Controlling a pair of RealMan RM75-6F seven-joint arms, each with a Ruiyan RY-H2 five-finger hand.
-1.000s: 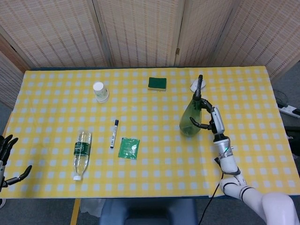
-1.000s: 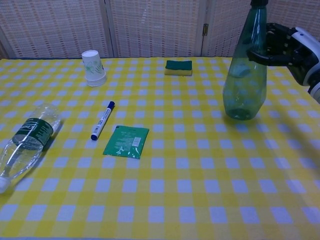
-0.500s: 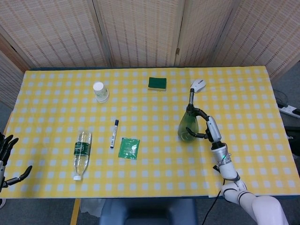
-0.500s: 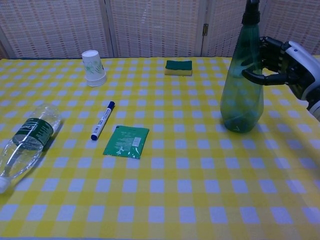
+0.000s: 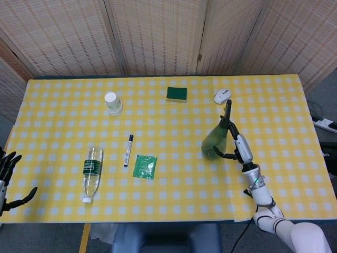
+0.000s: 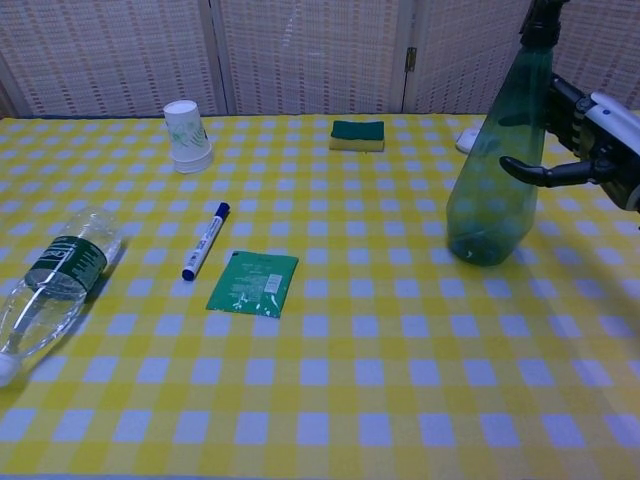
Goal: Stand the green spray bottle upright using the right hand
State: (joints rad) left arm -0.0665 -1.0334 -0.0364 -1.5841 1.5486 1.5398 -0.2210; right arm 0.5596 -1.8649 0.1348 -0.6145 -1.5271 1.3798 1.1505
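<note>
Green spray bottle [image 6: 497, 170] now stands about upright, base on the cloth in the right half, vs tilted left 0.5 s ago. Right hand [image 6: 590, 150] has slid off its side; thumb still touches, fingers apart w/ no firm clasp. Looks like a timely release, so bottle should stay standing. Left hand [image 5: 8, 179] idle, open, at near-left corner.
</note>
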